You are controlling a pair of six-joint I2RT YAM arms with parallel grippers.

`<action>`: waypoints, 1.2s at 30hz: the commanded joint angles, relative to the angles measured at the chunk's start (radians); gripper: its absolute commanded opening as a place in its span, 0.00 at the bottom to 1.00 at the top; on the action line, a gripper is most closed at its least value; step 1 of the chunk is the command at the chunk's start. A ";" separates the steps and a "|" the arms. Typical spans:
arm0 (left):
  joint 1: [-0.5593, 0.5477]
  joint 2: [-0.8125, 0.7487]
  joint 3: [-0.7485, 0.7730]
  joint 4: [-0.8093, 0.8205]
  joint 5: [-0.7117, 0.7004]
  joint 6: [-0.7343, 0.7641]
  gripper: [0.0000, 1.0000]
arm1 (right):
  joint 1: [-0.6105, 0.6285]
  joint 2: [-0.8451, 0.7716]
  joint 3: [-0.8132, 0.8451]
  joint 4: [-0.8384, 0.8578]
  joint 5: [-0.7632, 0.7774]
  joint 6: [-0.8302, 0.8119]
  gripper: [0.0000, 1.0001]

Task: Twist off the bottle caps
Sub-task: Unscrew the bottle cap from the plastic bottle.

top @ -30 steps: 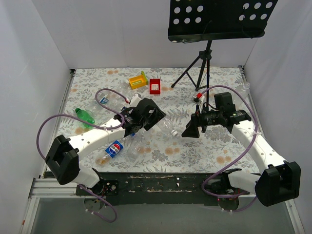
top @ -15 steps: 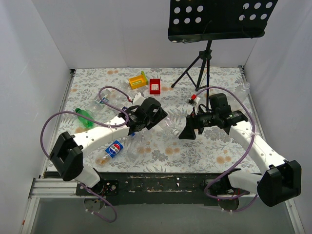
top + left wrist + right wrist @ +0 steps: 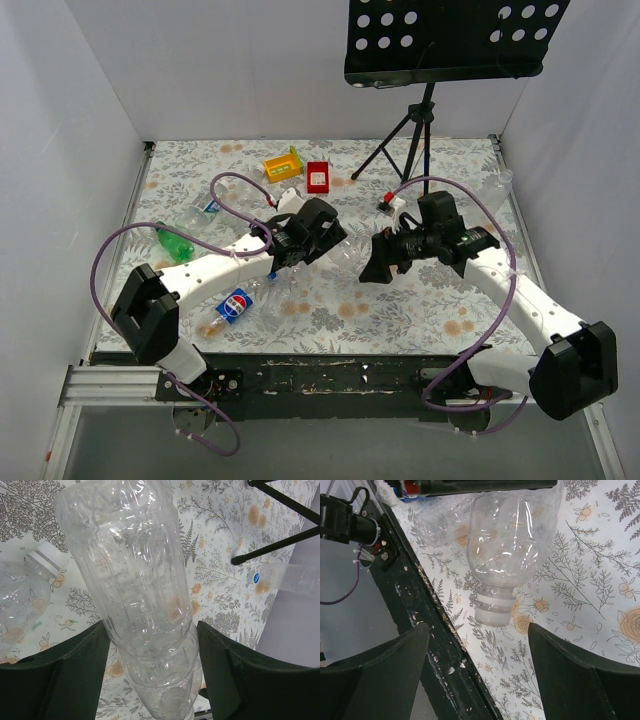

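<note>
The left gripper (image 3: pixel 150 677) was clamped on the clear bottle (image 3: pixel 135 580), with a dark finger pressed against each side of its ribbed body. The bottle's whitish cap (image 3: pixel 493 615) sat screwed on at the free end, which pointed toward the right gripper (image 3: pixel 477 672). That gripper's jaws stood wide, one finger out to each side of the cap. Neither finger touched it, and the cap lay just ahead of the fingertips.

Just beside the clear bottle lay a second bottle (image 3: pixel 20 600) on the floral table (image 3: pixel 440 300), its white cap (image 3: pixel 47 555) on. Past the clear bottle's far side, a third bottle with a blue cap (image 3: pixel 254 576) lay near the black tripod legs (image 3: pixel 280 535). From above, a blue-labelled bottle (image 3: pixel 235 305) lay nearer the arm bases than the clear bottle. A green bottle (image 3: pixel 175 240) lay well to its left. A yellow tray (image 3: pixel 283 165) and a red tray (image 3: pixel 318 177) sat side by side behind it.
</note>
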 commanded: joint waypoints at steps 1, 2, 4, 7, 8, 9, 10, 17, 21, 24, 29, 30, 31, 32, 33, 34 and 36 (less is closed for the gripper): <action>-0.014 0.000 0.047 -0.010 -0.036 0.002 0.24 | 0.024 0.036 0.043 0.056 0.082 0.030 0.88; -0.014 0.001 0.050 -0.010 -0.034 0.000 0.24 | 0.029 0.048 0.047 0.062 0.088 0.033 0.88; -0.017 0.000 0.050 -0.010 -0.034 -0.001 0.24 | 0.044 0.071 0.056 0.065 0.105 0.031 0.88; -0.022 0.000 0.049 -0.010 -0.034 -0.004 0.24 | 0.056 0.097 0.075 0.068 0.115 0.027 0.88; -0.021 0.000 0.049 -0.010 -0.034 -0.004 0.24 | 0.062 0.105 0.079 0.072 0.113 0.027 0.87; -0.021 0.000 0.049 -0.010 -0.033 -0.007 0.24 | 0.065 0.111 0.083 0.073 0.112 0.024 0.86; -0.021 0.000 0.049 -0.010 -0.032 -0.006 0.24 | 0.069 0.117 0.087 0.078 0.112 0.024 0.84; -0.024 -0.014 0.043 -0.010 -0.042 -0.009 0.25 | 0.073 0.148 0.098 0.065 0.066 0.005 0.43; -0.024 -0.026 0.033 -0.010 -0.046 -0.013 0.28 | 0.073 0.145 0.087 0.067 0.059 -0.010 0.18; -0.022 -0.038 0.026 -0.009 -0.048 -0.013 0.40 | 0.073 0.139 0.089 0.065 0.072 -0.025 0.10; -0.022 -0.077 0.001 0.007 -0.051 -0.003 0.66 | 0.073 0.130 0.089 0.058 0.092 -0.070 0.03; -0.024 -0.089 -0.003 0.014 -0.051 0.008 0.70 | 0.073 0.126 0.087 0.053 0.090 -0.085 0.01; -0.022 -0.101 -0.010 0.021 -0.049 0.016 0.74 | 0.072 0.126 0.090 0.050 0.095 -0.096 0.01; -0.024 -0.118 -0.020 0.025 -0.049 0.023 0.78 | 0.072 0.123 0.089 0.049 0.096 -0.104 0.01; -0.022 -0.126 -0.026 0.031 -0.049 0.034 0.81 | 0.069 0.122 0.092 0.041 0.092 -0.119 0.01; -0.024 -0.139 -0.034 0.037 -0.051 0.048 0.84 | 0.069 0.120 0.092 0.041 0.093 -0.127 0.01; -0.021 -0.169 -0.046 0.042 -0.057 0.080 0.93 | 0.062 0.117 0.095 0.024 0.087 -0.156 0.01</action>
